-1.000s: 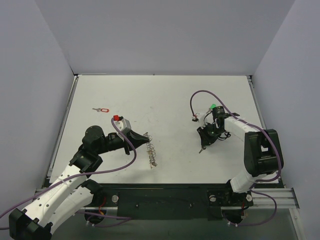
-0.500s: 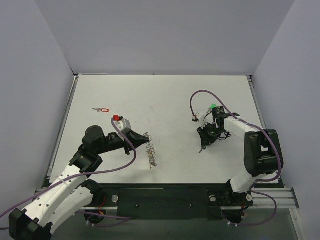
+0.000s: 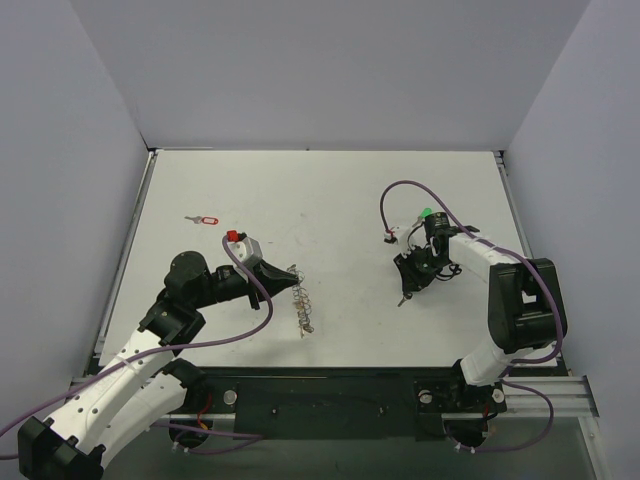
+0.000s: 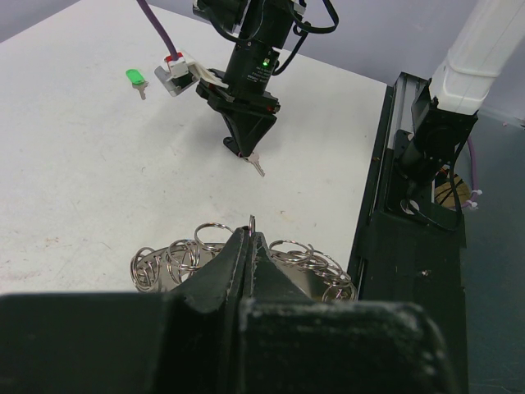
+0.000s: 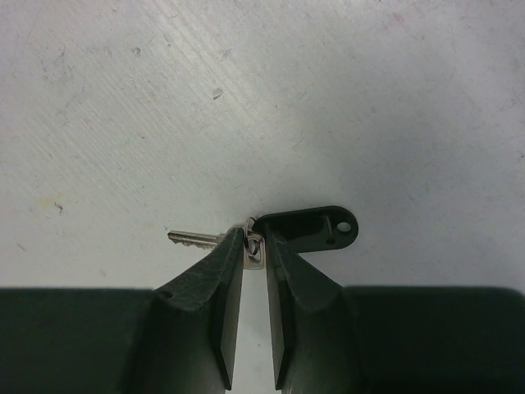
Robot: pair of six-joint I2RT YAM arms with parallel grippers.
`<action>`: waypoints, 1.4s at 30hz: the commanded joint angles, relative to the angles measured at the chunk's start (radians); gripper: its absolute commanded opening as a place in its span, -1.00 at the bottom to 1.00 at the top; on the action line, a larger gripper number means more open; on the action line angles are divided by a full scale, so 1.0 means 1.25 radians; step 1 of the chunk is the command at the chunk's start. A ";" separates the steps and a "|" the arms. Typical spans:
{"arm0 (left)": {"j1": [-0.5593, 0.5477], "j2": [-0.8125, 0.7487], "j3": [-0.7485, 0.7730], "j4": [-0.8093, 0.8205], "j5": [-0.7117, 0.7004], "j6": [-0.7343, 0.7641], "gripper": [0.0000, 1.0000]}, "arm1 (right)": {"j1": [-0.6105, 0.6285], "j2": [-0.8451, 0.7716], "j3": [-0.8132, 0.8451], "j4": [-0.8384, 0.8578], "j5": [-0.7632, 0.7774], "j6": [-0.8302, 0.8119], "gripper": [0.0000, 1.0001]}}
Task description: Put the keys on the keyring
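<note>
The keyring, a bunch of linked silver rings, hangs above the white table from my left gripper. That gripper is shut on one upright ring of the bunch. From above, the keyring is seen hanging from the left gripper. My right gripper points down at the table, its jaws closed narrowly on the head of a silver key. A small ring joins this key to a dark plastic tag. The key's blade sticks out to the left of the fingers.
A key with a red head lies at the far left of the table. A green-headed key lies just behind the right arm. Purple cables loop over both wrists. A black rail runs along the near edge.
</note>
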 commanded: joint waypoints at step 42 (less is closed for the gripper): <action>0.005 -0.014 0.041 0.067 0.014 -0.005 -1.00 | -0.011 -0.015 0.005 -0.019 -0.010 -0.001 -0.74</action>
